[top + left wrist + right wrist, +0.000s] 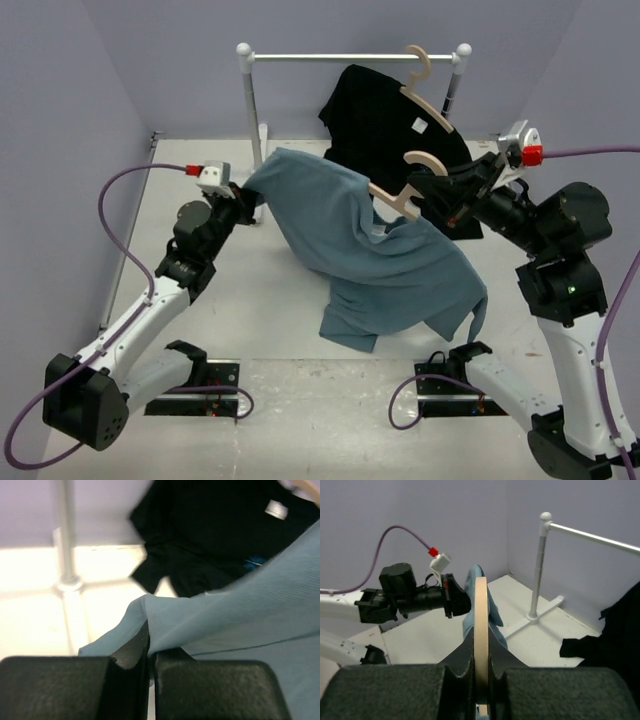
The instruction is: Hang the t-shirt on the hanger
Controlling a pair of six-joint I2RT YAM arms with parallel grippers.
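Note:
The slate-blue t-shirt [370, 250] is stretched above the table between both arms, its lower part drooping toward the front. My left gripper [252, 200] is shut on the t-shirt's left edge. In the left wrist view the fabric [240, 615] comes out from between the closed left gripper [149, 652]. The tan wooden hanger [392, 199] has one arm under the t-shirt, and its hook sticks up. My right gripper [424, 190] is shut on the hanger. Seen from the right wrist, the hanger [481, 615] stands edge-on inside the right gripper [481, 665], with the t-shirt [496, 615] behind it.
A white rack [350, 57] stands at the back of the table, its left post [248, 100] rising from a foot. A black shirt [390, 130] hangs there on a twin hanger [425, 95], close behind my right arm. Lavender walls close in the sides.

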